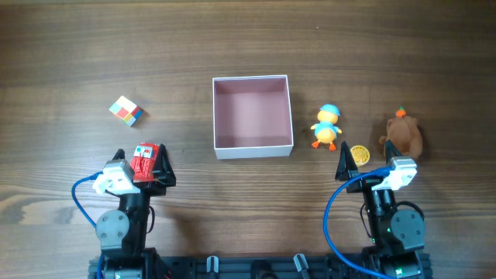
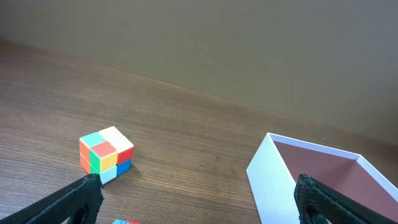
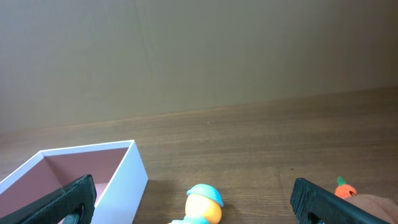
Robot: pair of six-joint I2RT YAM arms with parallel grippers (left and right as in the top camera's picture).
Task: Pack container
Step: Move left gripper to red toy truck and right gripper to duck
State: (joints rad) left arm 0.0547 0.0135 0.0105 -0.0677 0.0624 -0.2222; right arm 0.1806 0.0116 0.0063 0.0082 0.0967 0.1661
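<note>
Left tool (image 1: 142, 161), right tool (image 1: 366, 159); both raised, forward-facing (jaws wide apart)

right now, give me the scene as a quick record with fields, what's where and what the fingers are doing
container: white walls, pink inside, empty
left of container: multicoloured cube
right of container: duck toy, yellow disc, brown plush
left gripper: fingers open, red toy on the table below them
right gripper: fingers open, holding nothing, yellow disc beside it
packed so far: nothing
</note>
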